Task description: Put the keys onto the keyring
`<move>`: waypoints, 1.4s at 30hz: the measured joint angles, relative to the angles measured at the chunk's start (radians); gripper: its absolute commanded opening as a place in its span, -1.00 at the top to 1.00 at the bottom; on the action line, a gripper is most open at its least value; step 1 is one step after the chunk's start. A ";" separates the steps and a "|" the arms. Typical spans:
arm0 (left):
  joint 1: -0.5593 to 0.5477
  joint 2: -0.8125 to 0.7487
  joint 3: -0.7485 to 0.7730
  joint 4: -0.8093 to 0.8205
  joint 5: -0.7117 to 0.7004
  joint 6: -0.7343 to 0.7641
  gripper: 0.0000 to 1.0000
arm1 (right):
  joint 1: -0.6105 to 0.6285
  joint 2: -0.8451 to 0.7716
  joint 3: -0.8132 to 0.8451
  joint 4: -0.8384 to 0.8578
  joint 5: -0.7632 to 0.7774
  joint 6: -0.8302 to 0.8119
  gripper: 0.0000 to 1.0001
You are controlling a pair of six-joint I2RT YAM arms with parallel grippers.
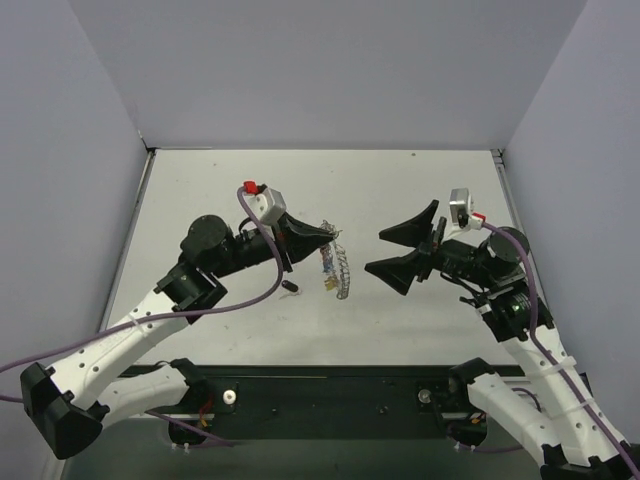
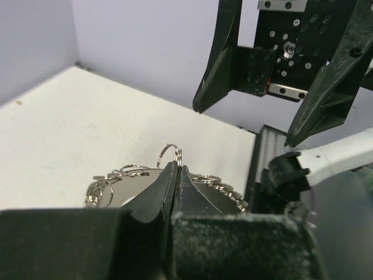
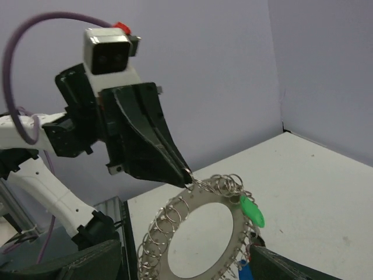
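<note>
**One keyring, pinched in my left gripper**

My left gripper (image 1: 328, 236) is clamped tight on the rim of the single keyring (image 1: 341, 270), which hangs over the table (image 1: 200, 200). My right gripper (image 1: 373, 250) faces it with fingers spread wide, gripping nothing. My right wrist view shows two keys on the ring: one green key (image 3: 252, 211) and one blue key (image 3: 244, 272), partly hidden.

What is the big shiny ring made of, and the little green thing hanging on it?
The keyring looks like metal: it is silvery and shiny, with thin wire loops all round its rim. The green key seems to have a plastic head, which is bright, smooth and a bit glossy. That is judged from looks alone.
</note>
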 measured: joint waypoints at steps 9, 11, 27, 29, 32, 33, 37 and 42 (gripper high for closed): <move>0.059 -0.006 -0.111 0.190 0.191 -0.265 1.00 | 0.000 0.025 0.009 0.166 -0.078 0.145 -0.43; 0.059 -0.010 -0.134 0.269 0.225 -0.305 1.00 | 0.000 0.045 0.009 0.237 -0.095 0.201 -0.33; 0.059 -0.009 -0.141 0.299 0.195 -0.316 1.00 | 0.132 0.148 0.016 0.473 -0.202 0.425 0.13; 0.059 -0.009 -0.141 0.291 0.182 -0.307 1.00 | 0.143 0.148 0.018 0.455 -0.203 0.410 0.15; 0.059 -0.009 -0.141 0.288 0.179 -0.301 1.00 | 0.147 0.149 0.018 0.420 -0.202 0.384 0.16; 0.059 -0.009 -0.141 0.289 0.180 -0.302 1.00 | 0.147 0.150 0.018 0.410 -0.201 0.376 0.17; 0.059 -0.009 -0.141 0.302 0.187 -0.304 1.00 | 0.147 0.160 0.019 0.347 -0.194 0.328 0.25; 0.059 -0.009 -0.141 0.334 0.216 -0.314 1.00 | 0.147 0.167 0.019 0.293 -0.166 0.285 0.37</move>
